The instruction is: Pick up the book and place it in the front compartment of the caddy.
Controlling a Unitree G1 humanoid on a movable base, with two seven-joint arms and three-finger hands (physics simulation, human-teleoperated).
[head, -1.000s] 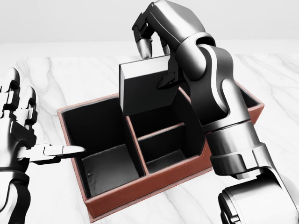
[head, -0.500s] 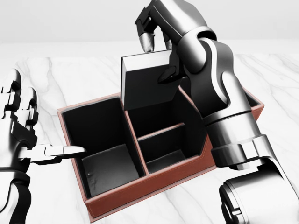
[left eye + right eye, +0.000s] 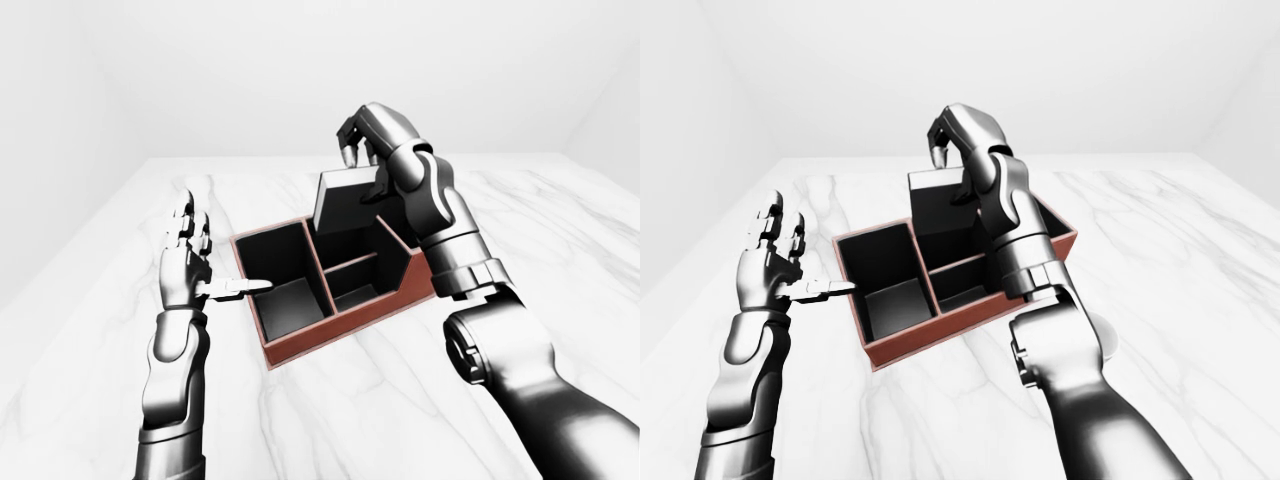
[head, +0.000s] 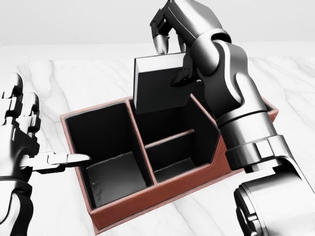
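Note:
My right hand (image 4: 170,61) is shut on a dark grey book (image 4: 157,91), pinching its top edge between fingers and thumb. The book hangs tilted over the upper middle of the red-brown caddy (image 4: 147,204), with its lower edge just above the upper small compartment (image 4: 165,123). A second small compartment (image 4: 172,157) lies below that one, and a large compartment (image 4: 106,152) fills the caddy's left side. The right forearm hides the caddy's right part. My left hand (image 4: 37,137) stands open at the left, empty, its thumb (image 4: 74,158) pointing at the caddy's left wall.
The caddy sits on a white marble table (image 3: 330,400) that stretches widely to all sides in the eye views. Plain white walls (image 3: 250,80) rise behind the table's top edge.
In the head view, my right hand has carried the book slightly to the right and a little upward. The left hand and the caddy have stayed where they were.

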